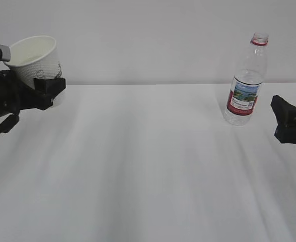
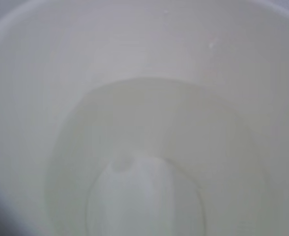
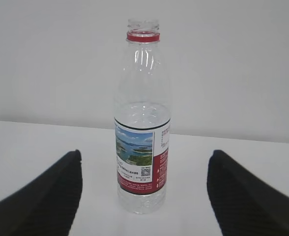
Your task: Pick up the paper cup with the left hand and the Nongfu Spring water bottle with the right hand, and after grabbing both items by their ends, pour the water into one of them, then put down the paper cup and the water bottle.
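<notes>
The paper cup [image 1: 34,58] hangs tilted above the table at the far left, and my left gripper [image 1: 47,89] is shut on its lower part. The left wrist view looks straight into the paper cup [image 2: 144,44], whose cream inside fills the frame; a pale shallow pool of water [image 2: 149,147] seems to lie in it, and the fingers are hidden. The Nongfu Spring water bottle [image 1: 246,80] stands upright and uncapped at the back right. My right gripper [image 1: 285,115] is open just to its right, not touching. In the right wrist view the bottle [image 3: 143,113], partly full, stands ahead of the gripper [image 3: 145,156], centred in its gap.
The white table [image 1: 148,166] spreads between the two arms, with a plain white wall [image 1: 148,35] behind. The bottle stands near the table's back edge.
</notes>
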### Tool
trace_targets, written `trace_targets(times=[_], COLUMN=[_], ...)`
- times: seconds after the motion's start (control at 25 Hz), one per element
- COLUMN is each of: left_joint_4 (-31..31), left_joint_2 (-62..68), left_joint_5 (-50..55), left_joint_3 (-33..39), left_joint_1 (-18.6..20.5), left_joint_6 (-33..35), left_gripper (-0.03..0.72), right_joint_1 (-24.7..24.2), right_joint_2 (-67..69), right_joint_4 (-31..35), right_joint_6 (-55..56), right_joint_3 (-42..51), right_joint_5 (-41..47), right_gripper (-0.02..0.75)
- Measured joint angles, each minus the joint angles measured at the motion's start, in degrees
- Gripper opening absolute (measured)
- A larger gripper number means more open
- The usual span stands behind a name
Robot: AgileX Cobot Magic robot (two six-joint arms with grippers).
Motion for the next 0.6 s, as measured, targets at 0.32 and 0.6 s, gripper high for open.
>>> trace_targets(times=[0.32,0.6], left_joint_4=[-2.0,-3.1], left_joint_2=[0.0,1.7], left_joint_5=[0.1,-0.2], left_joint_3=[0.0,0.0], left_joint_1=[4.1,6.1], left_joint_6=[0.1,0.2], left_gripper=[0.51,0.51], right_joint_1=[0.0,0.0], right_joint_2=[0.0,0.0], right_joint_4=[0.0,-0.7], right_joint_6=[0.0,0.0], right_joint_3=[0.0,0.0], right_joint_5=[0.0,0.0], right_gripper=[0.594,0.594])
